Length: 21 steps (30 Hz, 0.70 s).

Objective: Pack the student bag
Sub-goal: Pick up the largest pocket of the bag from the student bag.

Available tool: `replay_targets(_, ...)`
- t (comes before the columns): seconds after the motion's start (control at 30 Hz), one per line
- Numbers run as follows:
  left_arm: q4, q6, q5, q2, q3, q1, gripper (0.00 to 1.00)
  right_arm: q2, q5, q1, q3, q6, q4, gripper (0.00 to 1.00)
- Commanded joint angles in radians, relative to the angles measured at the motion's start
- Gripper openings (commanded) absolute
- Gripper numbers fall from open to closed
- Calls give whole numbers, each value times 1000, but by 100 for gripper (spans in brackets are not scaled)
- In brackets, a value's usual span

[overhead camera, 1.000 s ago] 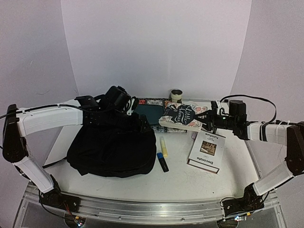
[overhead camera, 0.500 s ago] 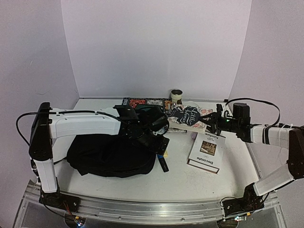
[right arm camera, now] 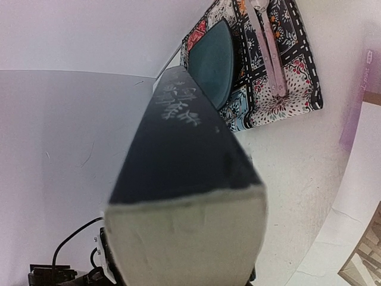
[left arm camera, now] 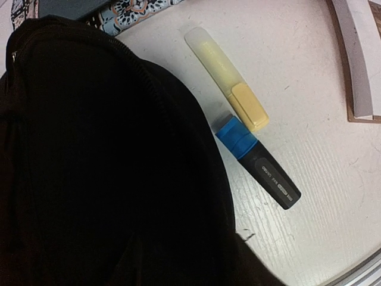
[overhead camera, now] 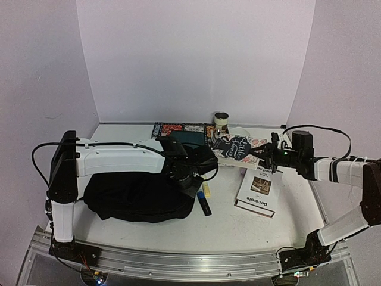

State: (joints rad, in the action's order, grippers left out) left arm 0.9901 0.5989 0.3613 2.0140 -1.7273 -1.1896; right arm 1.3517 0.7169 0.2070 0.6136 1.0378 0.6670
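My left end effector (overhead camera: 196, 177), grip state impossible to tell, hangs over the limp, probably light student bag (overhead camera: 134, 193). I'd pinch its zipper edge (left arm camera: 156, 89). My right end effector (overhead camera: 260, 156) grips a book (overhead camera: 232, 145).

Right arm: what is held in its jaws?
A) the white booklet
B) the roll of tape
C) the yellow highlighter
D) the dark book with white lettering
D: the jaws of the right arm are shut on the dark book, whose edge fills the right wrist view.
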Motion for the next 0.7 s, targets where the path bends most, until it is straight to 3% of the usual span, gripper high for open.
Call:
replay_targets(0.0, 50, -3, 57, -28, -56, 0, 31, -65, 57, -5, 28, -4, 95, 0)
replay_targets(0.1, 65, -13, 61, -40, -73, 1, 13, -80, 69, -4, 35, -3, 77, 0)
replay_targets(0.2, 92, -19, 78, -56, -104, 1, 1, -98, 87, -3, 45, -1, 55, 0)
replay_targets(0.67, 182, -79, 221, -128, -251, 18, 0, -129, 105, 95, 81, 24, -37, 0)
